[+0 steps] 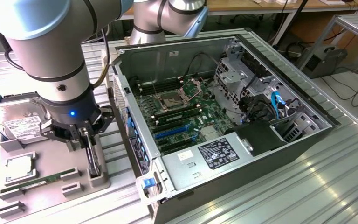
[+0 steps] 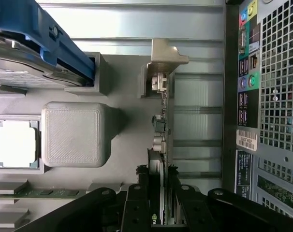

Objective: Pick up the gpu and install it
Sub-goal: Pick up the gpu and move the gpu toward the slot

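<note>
1. Black fingers sit closest to your wrist camera, one on each side of the gpu. They are about half closed and pressed against its two faces, so you have it gripped.
2. Because the card stands on its long edge in a slot of the grey holder tray, its thin top edge faces up and suits a grasp from straight above.
3. You cannot make out the fan face, since the card is seen edge-on. The stretch between the fingers is covered, and what looks like the silver end bracket sits at the end away from them.
4. From the exterior view, your arm hides part of the tray. The gpu is a dark sliver under the fingers, seated in its slot and not yet lifted, as far as you can judge.
5. Just beside it, the computer case lies open on the tabletop, motherboard upward, so the blue slots face up.
6. At the exterior view's left, the hard drive is partly cut off behind the arm.
</note>
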Controlling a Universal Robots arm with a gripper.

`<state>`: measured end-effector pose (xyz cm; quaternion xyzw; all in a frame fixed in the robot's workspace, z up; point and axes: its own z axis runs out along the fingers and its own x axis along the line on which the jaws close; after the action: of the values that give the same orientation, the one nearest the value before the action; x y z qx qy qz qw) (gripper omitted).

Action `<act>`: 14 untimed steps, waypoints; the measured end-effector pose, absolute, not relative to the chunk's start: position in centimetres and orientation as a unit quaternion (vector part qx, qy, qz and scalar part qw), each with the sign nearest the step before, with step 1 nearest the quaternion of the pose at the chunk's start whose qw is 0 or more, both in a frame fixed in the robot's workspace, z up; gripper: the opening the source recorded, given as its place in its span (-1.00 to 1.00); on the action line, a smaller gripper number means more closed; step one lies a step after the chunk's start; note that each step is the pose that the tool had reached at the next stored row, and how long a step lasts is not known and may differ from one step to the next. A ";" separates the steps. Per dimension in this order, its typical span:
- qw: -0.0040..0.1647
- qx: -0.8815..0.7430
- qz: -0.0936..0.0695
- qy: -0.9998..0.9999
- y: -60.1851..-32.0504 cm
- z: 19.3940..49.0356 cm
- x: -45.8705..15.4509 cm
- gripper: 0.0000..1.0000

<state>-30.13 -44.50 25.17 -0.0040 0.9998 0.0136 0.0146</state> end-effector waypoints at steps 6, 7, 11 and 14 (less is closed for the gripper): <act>0.015 -0.004 0.014 1.000 -44.5 26.3 -29.9 -0.47; 0.014 -0.004 0.014 1.000 -44.5 26.6 -29.8 -0.47; 0.010 -0.004 0.014 1.000 -44.6 28.7 -29.7 -0.47; 0.006 -0.004 0.014 1.000 -44.6 30.0 -29.6 -0.47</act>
<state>-29.61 -44.64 30.02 -0.0042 0.9999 0.0136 0.0062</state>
